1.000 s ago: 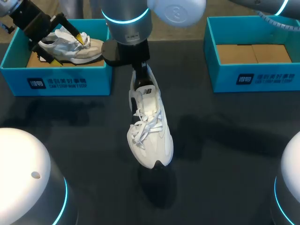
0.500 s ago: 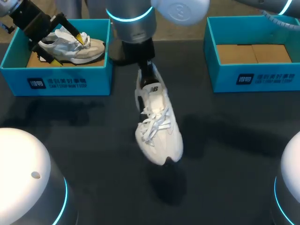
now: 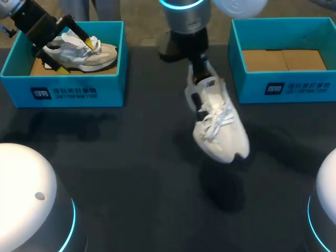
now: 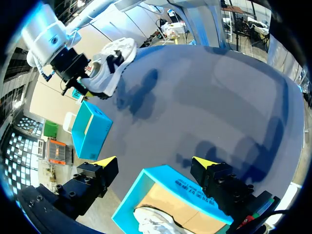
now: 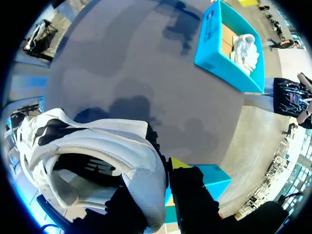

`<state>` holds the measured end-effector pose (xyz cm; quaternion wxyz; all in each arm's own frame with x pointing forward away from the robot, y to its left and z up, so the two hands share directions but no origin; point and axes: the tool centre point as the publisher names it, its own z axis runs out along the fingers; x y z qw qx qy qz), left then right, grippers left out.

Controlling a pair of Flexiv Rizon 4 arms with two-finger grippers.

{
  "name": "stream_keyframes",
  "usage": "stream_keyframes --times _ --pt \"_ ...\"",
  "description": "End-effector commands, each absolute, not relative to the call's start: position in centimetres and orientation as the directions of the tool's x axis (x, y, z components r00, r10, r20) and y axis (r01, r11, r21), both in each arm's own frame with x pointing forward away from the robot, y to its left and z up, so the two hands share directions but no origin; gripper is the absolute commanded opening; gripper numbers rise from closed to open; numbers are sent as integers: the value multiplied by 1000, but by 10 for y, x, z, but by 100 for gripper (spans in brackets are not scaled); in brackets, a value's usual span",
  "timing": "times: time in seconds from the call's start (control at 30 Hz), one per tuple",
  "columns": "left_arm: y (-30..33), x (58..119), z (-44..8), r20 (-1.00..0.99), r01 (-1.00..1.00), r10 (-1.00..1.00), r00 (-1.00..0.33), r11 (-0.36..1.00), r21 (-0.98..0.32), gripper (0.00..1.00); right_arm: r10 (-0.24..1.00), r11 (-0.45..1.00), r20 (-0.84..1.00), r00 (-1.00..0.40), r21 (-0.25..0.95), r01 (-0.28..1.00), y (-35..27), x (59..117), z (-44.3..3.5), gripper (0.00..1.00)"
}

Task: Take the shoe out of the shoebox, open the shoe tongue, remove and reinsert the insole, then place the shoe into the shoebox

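A white shoe [image 3: 218, 126] hangs toe-down above the dark table, just left of the empty right shoebox [image 3: 283, 84]. My right gripper [image 3: 199, 71] is shut on its heel collar. In the right wrist view the padded collar [image 5: 144, 168] sits pinched between the fingers of the right gripper [image 5: 156, 187], with one yellow tip beside it. My left gripper [image 3: 73, 52] stands open over the left shoebox [image 3: 63, 89], which holds a second white-and-grey shoe [image 3: 86, 55]. In the left wrist view the left gripper [image 4: 155, 163] is spread wide above that box [image 4: 161, 187], nothing between its fingers.
The right shoebox has a bare cardboard floor [image 3: 286, 59]. The dark table [image 3: 121, 157] stretches between and in front of the two boxes. White rounded arm bases [image 3: 26, 199] stand at the front corners.
My right arm has carried the white shoe to the right, from the table's middle to beside the right shoebox. The left arm has stayed still.
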<state>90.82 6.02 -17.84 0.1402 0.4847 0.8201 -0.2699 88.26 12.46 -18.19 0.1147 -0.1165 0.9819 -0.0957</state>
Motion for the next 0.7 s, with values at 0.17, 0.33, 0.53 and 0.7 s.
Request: stream_keyframes --times 0.17,0.33,0.53,0.7 --pt "60 908 -178 -488 871 721 -491 385 -306 100 -227 963 -226 -947 -200 -183 75 905 -158 0" --pt "60 908 -178 -488 871 721 -491 385 -306 100 -217 962 -235 -947 -215 -167 61 917 -151 0" --pt "60 908 -178 -488 871 721 -491 385 -306 100 -193 965 -242 -951 -222 -140 56 922 -150 0" --pt "60 908 -178 -488 871 721 -491 385 -306 100 -193 965 -242 -951 -222 -140 56 922 -150 0"
